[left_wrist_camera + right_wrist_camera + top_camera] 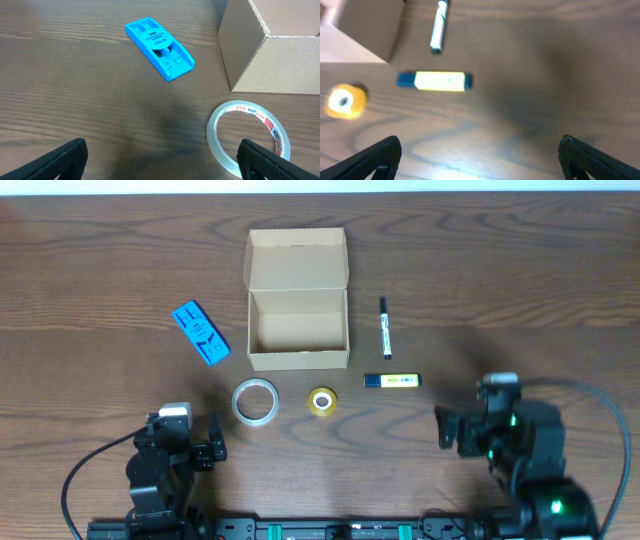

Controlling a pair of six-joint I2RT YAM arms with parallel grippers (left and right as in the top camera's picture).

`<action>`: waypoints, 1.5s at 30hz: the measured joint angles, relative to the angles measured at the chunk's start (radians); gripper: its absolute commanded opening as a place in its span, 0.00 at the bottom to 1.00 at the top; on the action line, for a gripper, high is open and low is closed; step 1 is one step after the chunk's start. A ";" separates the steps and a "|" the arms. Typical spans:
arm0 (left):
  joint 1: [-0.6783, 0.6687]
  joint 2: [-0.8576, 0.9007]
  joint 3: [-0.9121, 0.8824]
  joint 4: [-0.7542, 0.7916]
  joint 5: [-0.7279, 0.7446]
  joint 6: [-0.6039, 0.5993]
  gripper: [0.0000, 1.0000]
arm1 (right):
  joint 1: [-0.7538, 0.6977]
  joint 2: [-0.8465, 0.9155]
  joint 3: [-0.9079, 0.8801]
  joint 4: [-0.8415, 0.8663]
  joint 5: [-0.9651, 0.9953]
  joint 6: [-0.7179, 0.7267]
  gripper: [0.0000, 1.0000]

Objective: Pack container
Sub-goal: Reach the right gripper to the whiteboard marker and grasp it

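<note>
Overhead: the box (pixel 298 360), plain tan cardboard, sits open at mid-desk (pixel 500 270), its hinged flap swung back on the far side.

Left wrist: the left end effector (pixel 161 162) has its fingers wide apart. The box's corner shows upper right, with a tape ring (pixel 248 137) near it.

Right wrist: the right end effector (pixel 480 160) is likewise spread. The box's corner shows upper left.

Tan container (pixel 298 300); blue packet (pixel 201 333); yellow tape (pixel 322 401); yellow highlighter (pixel 392 380) (blue ends); my left fingers (pixel 55 162) black; table (pixel 520 270) brown woodgrain.
</note>
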 measured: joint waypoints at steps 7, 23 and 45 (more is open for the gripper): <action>0.000 -0.001 0.000 0.000 0.000 0.000 0.96 | 0.071 0.400 0.362 -0.119 -0.004 0.000 0.99; 0.000 -0.002 0.000 0.000 0.000 0.000 0.95 | 0.201 1.088 0.955 -0.285 0.078 0.131 0.99; 0.000 -0.002 0.000 0.000 0.000 0.000 0.95 | 0.222 1.297 0.956 -0.124 0.132 0.198 0.96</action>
